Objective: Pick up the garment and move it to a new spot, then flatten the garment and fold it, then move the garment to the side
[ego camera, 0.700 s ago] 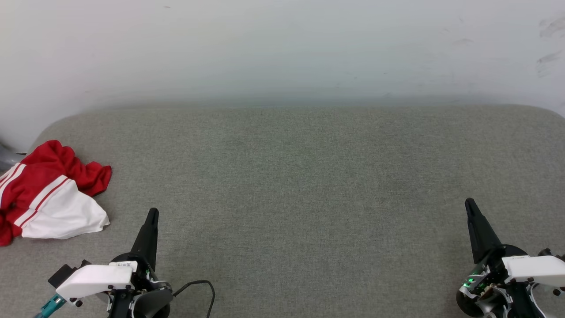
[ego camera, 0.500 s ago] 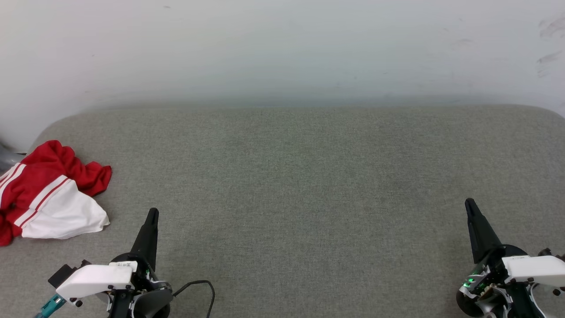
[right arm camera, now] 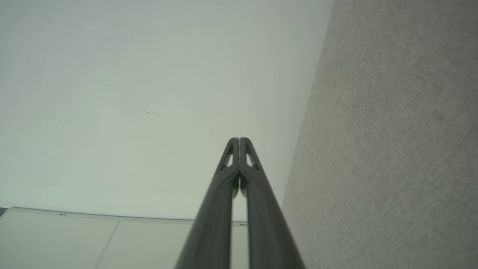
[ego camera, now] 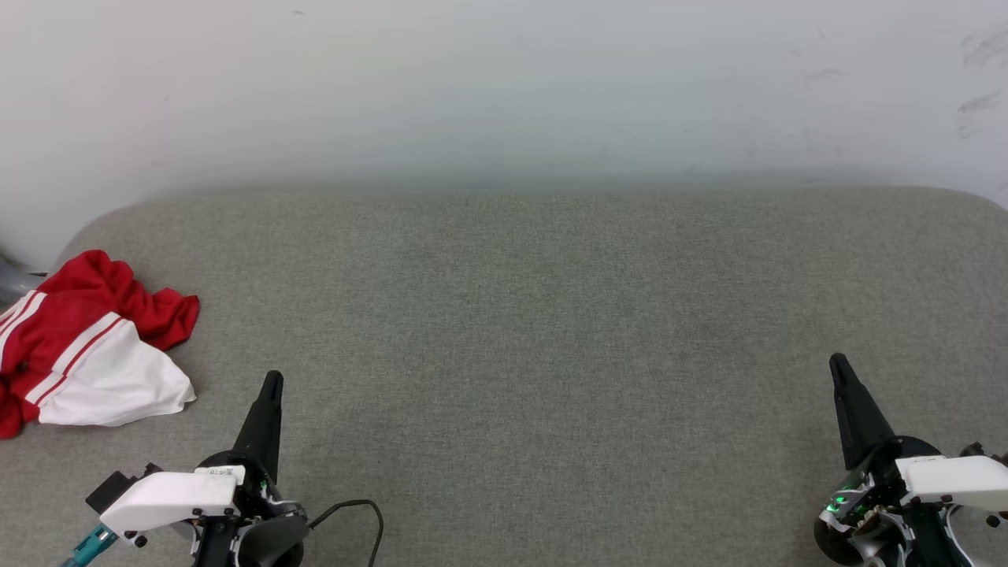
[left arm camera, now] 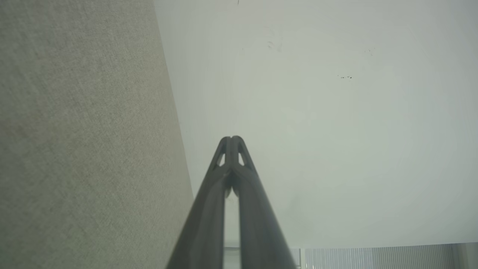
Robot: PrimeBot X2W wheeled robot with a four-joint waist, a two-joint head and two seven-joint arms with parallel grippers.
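The garment (ego camera: 87, 346) lies crumpled at the far left of the grey fabric surface (ego camera: 535, 331), red cloth with a white sleeve and red-and-white striped trim on top; its print is hidden. My left gripper (ego camera: 272, 382) rests at the lower left, shut and empty, a short way right of and nearer than the garment. At the lower right my right gripper (ego camera: 836, 364) is shut and empty too. The left wrist view shows its fingertips (left arm camera: 231, 141) pressed together, and so does the right wrist view (right arm camera: 239, 141).
A pale wall (ego camera: 504, 87) rises behind the surface's rounded far edge. A black cable (ego camera: 358, 512) loops beside the left wrist. A grey object (ego camera: 12, 279) pokes in at the left edge behind the garment.
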